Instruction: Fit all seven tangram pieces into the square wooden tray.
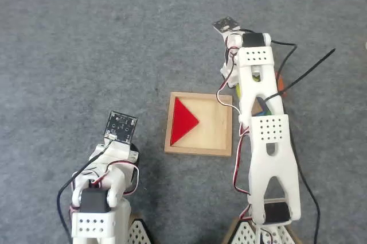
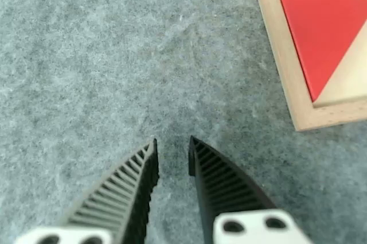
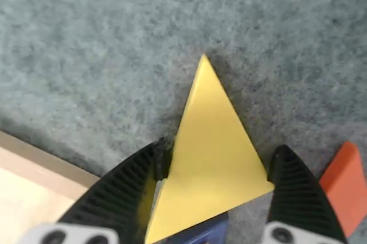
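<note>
Your right pincer stands wide around the yellow triangle, which lies on the bench just off a corner of the tray, overlapping a blue piece. Inside the tray, a red triangle fills one side. Your left pincer, narrowly parted and empty, hovers near that side.

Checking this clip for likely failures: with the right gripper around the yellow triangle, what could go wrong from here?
1. The right gripper is open with a finger on either side of the yellow triangle, near its slanted edges. Closing there could squeeze the piece out or twist it.
2. The blue piece shows right at the triangle's base, and the orange piece sits close to one finger. Either could get dragged or knocked.
</note>
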### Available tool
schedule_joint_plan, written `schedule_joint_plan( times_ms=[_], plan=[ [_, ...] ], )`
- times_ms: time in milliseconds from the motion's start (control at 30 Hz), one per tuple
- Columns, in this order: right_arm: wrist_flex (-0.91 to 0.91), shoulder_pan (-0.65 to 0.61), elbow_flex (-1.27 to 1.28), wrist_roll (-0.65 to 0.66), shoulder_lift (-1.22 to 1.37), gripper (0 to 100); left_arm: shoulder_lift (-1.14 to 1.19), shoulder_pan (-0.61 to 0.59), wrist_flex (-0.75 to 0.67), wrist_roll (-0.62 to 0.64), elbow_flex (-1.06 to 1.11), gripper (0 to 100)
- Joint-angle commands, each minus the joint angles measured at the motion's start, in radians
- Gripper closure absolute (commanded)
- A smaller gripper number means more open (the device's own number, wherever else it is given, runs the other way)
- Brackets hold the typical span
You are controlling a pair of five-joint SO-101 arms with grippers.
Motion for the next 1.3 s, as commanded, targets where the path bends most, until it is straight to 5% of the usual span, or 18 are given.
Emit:
schedule_joint_plan(
  times_ms=[0,500,833,1067,1267],
  plan=[
    [0.048,0.013,-0.009,-0.038,-0.007,73.6,-0.021,-0.002,0.003,-0.011,-0.012,91],
    [0.131,0.070,-0.388,-0.164,-0.047,65.8,-0.021,-0.002,0.003,-0.011,-0.012,91],
    [0.142,0.071,-0.384,-0.192,-0.122,66.0,-0.021,-0.002,0.003,-0.011,-0.012,91],
    [0.110,0.081,0.390,-0.161,-0.510,69.0,-0.021,0.000,0.003,-0.011,-0.012,91],
    [-0.348,0.079,1.071,-0.141,-0.831,67.5,-0.021,0.000,0.003,-0.011,-0.012,91]
  ],
)
